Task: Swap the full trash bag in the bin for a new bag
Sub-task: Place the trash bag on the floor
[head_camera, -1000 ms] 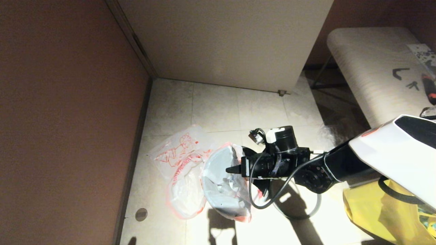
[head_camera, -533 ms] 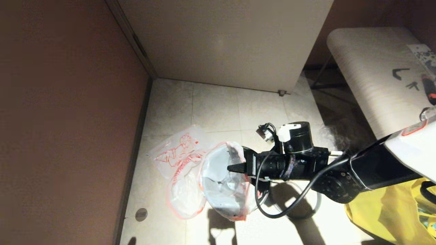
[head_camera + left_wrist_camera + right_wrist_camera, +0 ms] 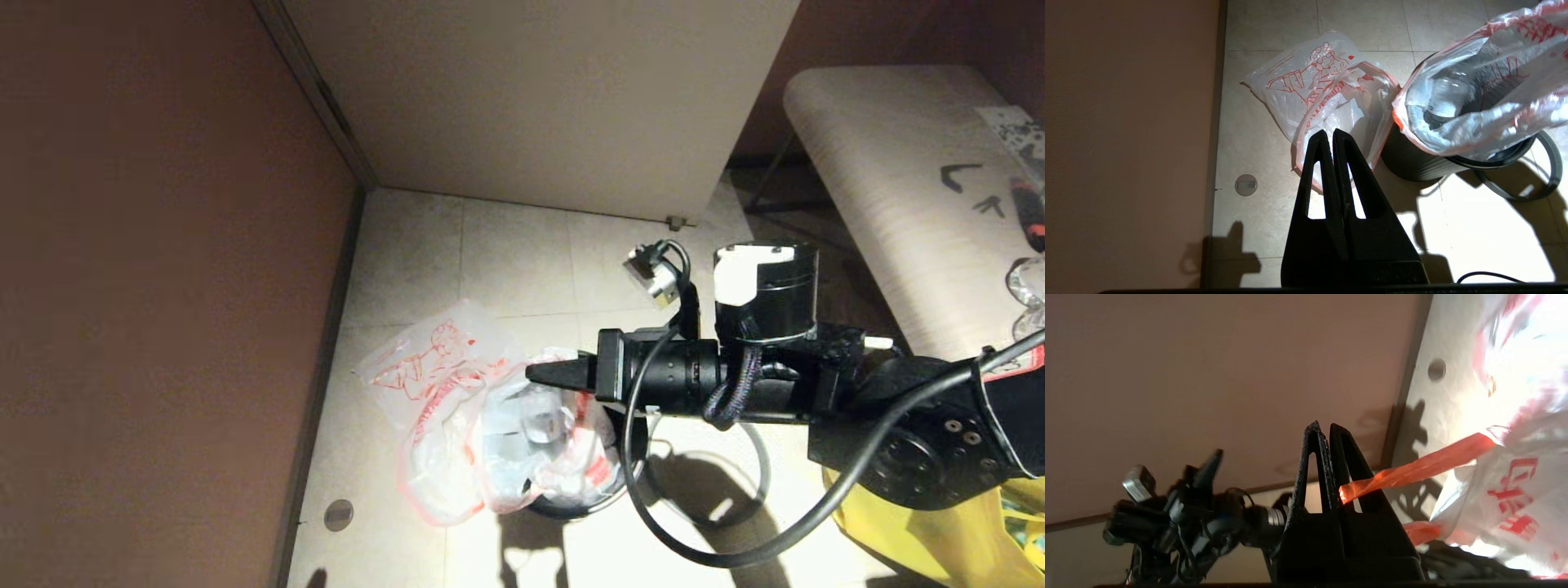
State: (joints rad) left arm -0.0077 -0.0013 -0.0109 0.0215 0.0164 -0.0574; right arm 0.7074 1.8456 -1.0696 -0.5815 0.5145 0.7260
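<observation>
Head view: the right gripper [image 3: 545,374], in the middle of the frame, pinches the full trash bag [image 3: 539,445] by its red handle, above the bin [image 3: 571,508]. The left gripper [image 3: 1329,136] is closed, holding nothing.

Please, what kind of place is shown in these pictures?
Probably a room corner in a home or a mock-up of one: tiled floor, a small bin holding a full trash bag, and a wood-grain table beside it.

Floor tiles [image 3: 506,261] are lit hard from behind the robot, w/ glare near the bottom edge. Sharp arm shadows are cast; walls are left dim. Motion blur is seen on the full trash bag [image 3: 1506,490] in right wrist view.
</observation>
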